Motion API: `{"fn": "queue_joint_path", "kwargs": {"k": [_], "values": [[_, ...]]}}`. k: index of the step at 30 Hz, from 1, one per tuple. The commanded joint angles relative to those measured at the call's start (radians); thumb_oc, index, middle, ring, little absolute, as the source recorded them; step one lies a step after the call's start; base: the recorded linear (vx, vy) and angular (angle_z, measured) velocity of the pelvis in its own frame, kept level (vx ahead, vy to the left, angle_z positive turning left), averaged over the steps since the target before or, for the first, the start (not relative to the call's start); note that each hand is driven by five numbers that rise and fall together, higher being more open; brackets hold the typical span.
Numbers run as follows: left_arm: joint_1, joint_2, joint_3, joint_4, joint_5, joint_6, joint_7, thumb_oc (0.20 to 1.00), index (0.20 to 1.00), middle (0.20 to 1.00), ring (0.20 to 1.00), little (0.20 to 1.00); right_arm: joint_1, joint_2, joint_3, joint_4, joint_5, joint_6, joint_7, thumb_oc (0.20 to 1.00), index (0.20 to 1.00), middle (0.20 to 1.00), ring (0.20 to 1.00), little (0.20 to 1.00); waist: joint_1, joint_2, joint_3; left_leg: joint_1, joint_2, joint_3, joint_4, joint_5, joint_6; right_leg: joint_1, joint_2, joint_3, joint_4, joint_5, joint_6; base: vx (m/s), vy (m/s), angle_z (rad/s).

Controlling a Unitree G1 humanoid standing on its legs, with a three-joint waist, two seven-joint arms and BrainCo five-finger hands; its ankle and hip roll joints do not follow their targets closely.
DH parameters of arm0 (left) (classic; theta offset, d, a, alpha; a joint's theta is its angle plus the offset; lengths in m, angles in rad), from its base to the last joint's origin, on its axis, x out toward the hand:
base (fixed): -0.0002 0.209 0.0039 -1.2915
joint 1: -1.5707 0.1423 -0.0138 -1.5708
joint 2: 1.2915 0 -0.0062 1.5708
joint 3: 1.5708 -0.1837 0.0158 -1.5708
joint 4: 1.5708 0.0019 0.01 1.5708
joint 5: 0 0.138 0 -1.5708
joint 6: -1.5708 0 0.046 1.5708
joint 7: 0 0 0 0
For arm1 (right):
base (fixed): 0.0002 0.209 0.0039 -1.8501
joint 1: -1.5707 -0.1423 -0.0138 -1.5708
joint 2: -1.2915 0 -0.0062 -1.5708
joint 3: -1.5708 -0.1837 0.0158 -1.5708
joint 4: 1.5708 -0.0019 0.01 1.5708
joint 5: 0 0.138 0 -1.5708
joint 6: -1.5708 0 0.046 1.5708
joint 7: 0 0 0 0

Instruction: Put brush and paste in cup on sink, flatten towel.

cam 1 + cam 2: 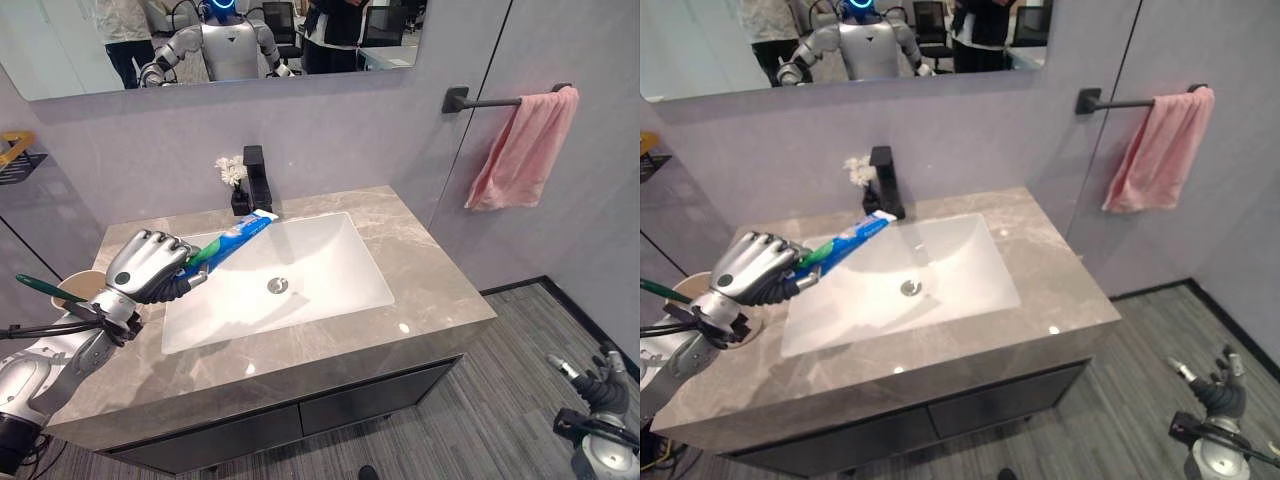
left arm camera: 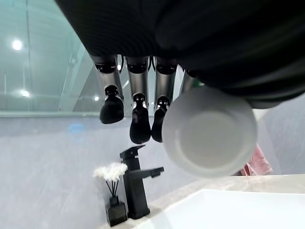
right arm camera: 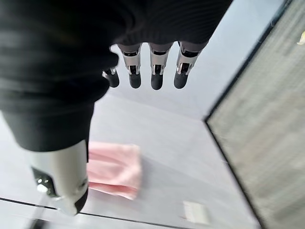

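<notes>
In the left eye view there was one paste (image 1: 232, 240), one brush (image 1: 48, 289), one cup (image 1: 78, 290) and one towel (image 1: 524, 147). The left hand (image 1: 148, 264) was at the left side of the sink (image 1: 330, 262), and its fingers (image 1: 172, 248) were curled tight round the green end of the paste. The rest of the tube stuck out past the fingers, over the sink's back corner, toward the tap (image 1: 255, 181). The cup sat on the table (image 1: 430, 280) just behind that hand, with the brush leaning in it. The towel hung bunched on a bar (image 1: 490, 101) on the wall.

In the right eye view the right hand (image 1: 1222, 392) was out over the floor, well away from the table.

In the left wrist view the round end of the paste sat under the bent fingers.

In the right wrist view the fingers (image 3: 157, 72) hung loose and apart, holding nothing.
</notes>
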Motion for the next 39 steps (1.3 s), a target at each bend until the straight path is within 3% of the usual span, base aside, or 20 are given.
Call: {"fn": "queue_joint_path", "kwargs": {"k": [1,6,9,10,11,13,14,15,16,17,21,24,26,32,35,39], "values": [[-0.127,0.062,0.128,-0.032,0.027,0.021,0.098,0.2,0.2,0.2,0.2,0.2,-0.097,-0.079,-0.056,-0.102,-0.075,-0.106,-0.062,1.0,1.0,1.0,1.0,1.0,-0.014,-0.004,0.011,0.067,-0.013,-0.019,0.012,-0.065,0.009,0.08,-0.022,-0.002,0.008,-0.008,0.036,0.0,0.0,0.0],[-0.18,0.083,0.147,-0.057,0.031,0.033,0.113,0.2,0.2,0.2,0.2,0.2,-0.175,-0.169,-0.029,-0.251,-0.206,-0.112,-0.08,1.0,1.0,1.0,1.0,1.0,-0.009,-0.006,0.011,0.067,-0.016,-0.019,0.012,-0.065,0.011,0.081,-0.024,-0.001,0.008,-0.007,0.038,0.0,0.0,0.0],[-0.208,0.093,0.147,-0.078,0.025,0.032,0.108,0.2,0.2,0.2,0.2,0.2,-0.221,-0.229,0.012,-0.316,-0.256,-0.108,-0.039,1.0,1.0,1.0,1.0,1.0,-0.004,-0.009,0.01,0.067,-0.018,-0.02,0.012,-0.064,0.012,0.082,-0.025,-0.002,0.008,-0.006,0.039,0.0,0.0,0.0],[-0.242,0.1,0.126,-0.08,0.015,0.028,0.107,0.2,0.2,0.2,0.2,0.2,-0.274,-0.26,0.061,-0.323,-0.249,-0.115,-0.025,1.0,1.0,1.0,1.0,1.0,0.001,-0.009,0.01,0.067,-0.018,-0.022,0.012,-0.065,0.012,0.085,-0.026,-0.005,0.008,-0.007,0.04,0.0,0.0,0.0],[-0.304,0.107,0.078,-0.073,-0.006,0.027,0.103,0.2,0.2,0.2,0.2,0.2,-0.373,-0.296,0.182,-0.334,-0.133,-0.132,0.064,1.0,1.0,1.0,1.0,1.0,0.015,-0.013,0.008,0.068,-0.02,-0.026,0.012,-0.069,0.013,0.089,-0.028,-0.011,0.008,-0.012,0.04,0.0,0.0,0.0],[-0.336,0.104,0.054,-0.065,-0.016,0.029,0.106,0.2,0.2,0.2,0.2,0.2,-0.419,-0.29,0.215,-0.31,-0.078,-0.141,0.065,1.0,1.0,1.0,1.0,1.0,0.017,-0.015,0.01,0.062,-0.021,-0.027,0.012,-0.06,0.012,0.085,-0.029,-0.011,0.008,-0.006,0.038,-0.01,0.001,0.02],[-0.381,0.082,0.014,-0.036,-0.043,0.041,0.112,0.2,0.2,0.2,0.2,0.2,-0.504,-0.251,0.306,-0.274,0.037,-0.145,0.087,1.0,1.0,1.0,1.0,1.0,0.033,-0.015,0.009,0.065,-0.022,-0.033,0.012,-0.068,0.014,0.092,-0.032,-0.018,0.008,-0.012,0.038,-0.02,-0.001,0.06],[-0.46,0.065,-0.047,0.012,-0.079,0.058,0.116,0.2,0.2,0.2,0.2,0.2,-0.672,-0.19,0.481,-0.181,0.192,-0.126,0.136,1.0,1.0,1.0,1.0,1.0,0.056,-0.022,0.012,0.058,-0.024,-0.037,0.012,-0.057,0.015,0.088,-0.035,-0.02,0.008,-0.005,0.035,-0.02,0.001,0.07],[-0.476,0.061,-0.059,0.023,-0.087,0.065,0.12,0.2,0.2,0.2,0.2,0.2,-0.717,-0.157,0.532,-0.15,0.259,-0.116,0.15,1.0,1.0,1.0,1.0,1.0,0.063,-0.023,0.014,0.058,-0.025,-0.037,0.012,-0.055,0.014,0.087,-0.035,-0.021,0.008,-0.005,0.034,-0.04,-0.005,0.02],[-0.511,0.044,-0.081,0.028,-0.106,0.08,0.123,0.2,0.2,0.2,0.2,0.2,-0.783,-0.068,0.629,-0.103,0.422,-0.098,0.19,1.0,1.0,1.0,1.0,1.0,0.077,-0.024,0.018,0.056,-0.027,-0.038,0.012,-0.052,0.014,0.087,-0.036,-0.023,0.008,-0.003,0.032,0.0,0.0,0.0],[-0.561,0.026,-0.123,0.019,-0.123,0.099,0.131,0.2,0.2,0.2,0.2,0.2,-0.847,0.078,0.742,-0.027,0.602,-0.074,0.218,1.0,1.0,1.0,1.0,1.0,0.099,-0.024,0.024,0.046,-0.027,-0.042,0.012,-0.046,0.014,0.086,-0.039,-0.034,0.008,-0.004,0.028,0.0,0.003,0.03],[-0.593,0.019,-0.149,0.014,-0.122,0.106,0.138,0.2,0.2,0.2,0.2,0.2,-0.863,0.132,0.769,0.012,0.685,-0.066,0.253,1.0,1.0,1.0,1.0,1.0,0.106,-0.028,0.025,0.04,-0.027,-0.05,0.012,-0.045,0.014,0.086,-0.041,-0.041,0.008,-0.006,0.027,0.01,0.003,0.19],[-0.698,0.001,-0.231,-0.004,-0.097,0.105,0.166,0.2,0.2,0.2,0.2,0.2,-0.907,0.255,0.846,0.057,0.888,-0.045,0.353,1.0,1.0,1.0,1.0,1.0,0.133,-0.028,0.031,0.022,-0.032,-0.071,0.012,-0.04,0.013,0.087,-0.047,-0.065,0.008,-0.006,0.025,0.02,0.002,0.13],[-0.772,-0.003,-0.292,-0.019,-0.062,0.104,0.193,0.2,0.2,0.2,0.2,0.2,-0.972,0.306,0.832,0.051,0.889,-0.104,0.376,1.0,1.0,1.0,1.0,1.0,0.154,-0.028,0.034,0.005,-0.034,-0.088,0.012,-0.037,0.013,0.083,-0.053,-0.085,0.008,-0.007,0.026,0.01,0.004,0.2],[-0.842,0.0,-0.359,-0.062,-0.056,0.073,0.191,0.2,0.2,0.2,0.2,0.2,-1.033,0.33,0.855,0.03,0.877,-0.147,0.394,1.0,1.0,1.0,1.0,1.0,0.161,-0.024,0.028,-0.004,-0.036,-0.102,0.012,-0.036,0.012,0.085,-0.055,-0.098,0.008,-0.01,0.023,0.04,0.006,0.12],[-0.858,-0.001,-0.377,-0.083,-0.057,0.058,0.188,0.2,0.2,0.2,0.2,0.2,-1.069,0.328,0.855,0.018,0.868,-0.165,0.392,1.0,1.0,1.0,1.0,1.0,0.162,-0.024,0.029,-0.005,-0.036,-0.106,0.012,-0.035,0.012,0.086,-0.055,-0.101,0.008,-0.011,0.023,0.02,0.001,0.0]]}}
